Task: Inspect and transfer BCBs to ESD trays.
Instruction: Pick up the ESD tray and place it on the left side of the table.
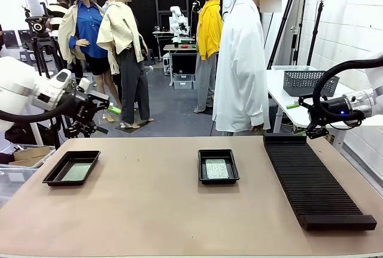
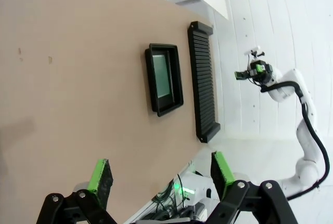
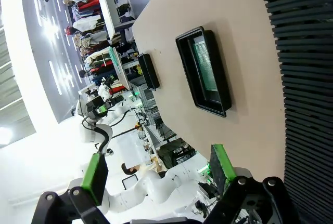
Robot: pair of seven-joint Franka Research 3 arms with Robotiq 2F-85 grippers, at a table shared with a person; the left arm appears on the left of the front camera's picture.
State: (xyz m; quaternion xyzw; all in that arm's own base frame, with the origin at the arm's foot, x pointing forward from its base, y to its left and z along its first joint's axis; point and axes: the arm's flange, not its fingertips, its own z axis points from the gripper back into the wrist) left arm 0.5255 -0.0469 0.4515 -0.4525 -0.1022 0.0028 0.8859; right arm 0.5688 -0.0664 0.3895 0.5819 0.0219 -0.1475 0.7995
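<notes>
Tan tabletop [image 1: 149,210] stretches wide, a person [image 1: 242,60] at the far side, a ribbed rack [image 1: 314,180] along the right. Risk from here, I'd say: boards lie flat and thin, so a pinch could slip or scrape a tray rim. Left tray [image 1: 72,167] holds one board [image 1: 78,172]; middle tray [image 1: 218,166] holds another board [image 1: 216,169]. Left gripper [image 1: 99,114] and right gripper [image 1: 302,116] hover off the edges, jaws wide apart, gripping nothing.
</notes>
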